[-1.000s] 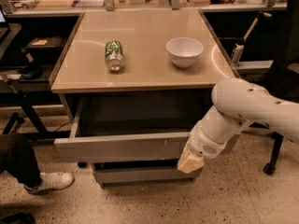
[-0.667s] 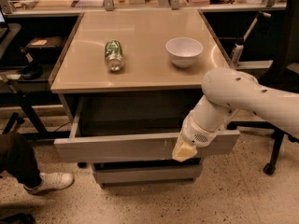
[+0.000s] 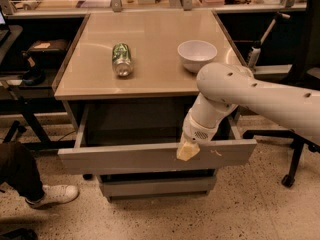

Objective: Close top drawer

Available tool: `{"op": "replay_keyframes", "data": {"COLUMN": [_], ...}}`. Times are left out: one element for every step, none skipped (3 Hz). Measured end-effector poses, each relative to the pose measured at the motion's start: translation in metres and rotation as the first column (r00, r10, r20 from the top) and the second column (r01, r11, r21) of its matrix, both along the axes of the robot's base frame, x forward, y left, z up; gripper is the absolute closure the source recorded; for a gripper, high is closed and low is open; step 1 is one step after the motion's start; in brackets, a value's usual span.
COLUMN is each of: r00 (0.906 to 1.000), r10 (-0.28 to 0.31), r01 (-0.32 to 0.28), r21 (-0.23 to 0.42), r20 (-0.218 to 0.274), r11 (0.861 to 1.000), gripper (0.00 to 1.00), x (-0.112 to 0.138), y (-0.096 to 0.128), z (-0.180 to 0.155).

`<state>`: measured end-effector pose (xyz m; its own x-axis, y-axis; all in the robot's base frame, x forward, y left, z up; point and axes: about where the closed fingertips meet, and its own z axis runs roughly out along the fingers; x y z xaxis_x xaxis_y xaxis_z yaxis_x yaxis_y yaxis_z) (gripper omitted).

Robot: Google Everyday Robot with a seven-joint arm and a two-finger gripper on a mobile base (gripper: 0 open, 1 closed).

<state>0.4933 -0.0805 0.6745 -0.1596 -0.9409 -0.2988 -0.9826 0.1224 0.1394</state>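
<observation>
The top drawer point(image 3: 125, 156) is a wide grey metal drawer with a plain front. It stands pulled out from under the beige table top point(image 3: 150, 79), and its dark inside shows. My gripper point(image 3: 187, 150) hangs from the white arm coming in from the right. Its yellowish tip rests against the drawer front, right of the middle, near small white scratch marks.
A green can point(image 3: 121, 59) lies on its side on the table top and a white bowl point(image 3: 197, 54) stands to its right. A shorter grey drawer front point(image 3: 157, 186) sits below. A person's leg and white shoe point(image 3: 55, 194) are at the left. An office chair base point(image 3: 295, 159) stands at the right.
My arm has swung left and the gripper has moved from the drawer front's right end toward its middle. The drawer looks about as far out as before.
</observation>
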Motion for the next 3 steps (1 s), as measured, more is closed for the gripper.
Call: {"op": "replay_keyframes", "data": {"r00": [1.0000,1.0000,1.0000], "r10": [0.002,0.002,0.002], "r01": [-0.002,-0.002,-0.002], "r21": [-0.001,-0.001,-0.001], "r20": [0.001,0.001,0.001], "r11": [1.000,1.000,1.000], "gripper": [0.81,0.58,0.35], "x": [0.0007,0.0006,0.0006], "y": [0.0007,0.0008,0.0008], "z": [-0.0001,-0.0001,-0.0001]}}
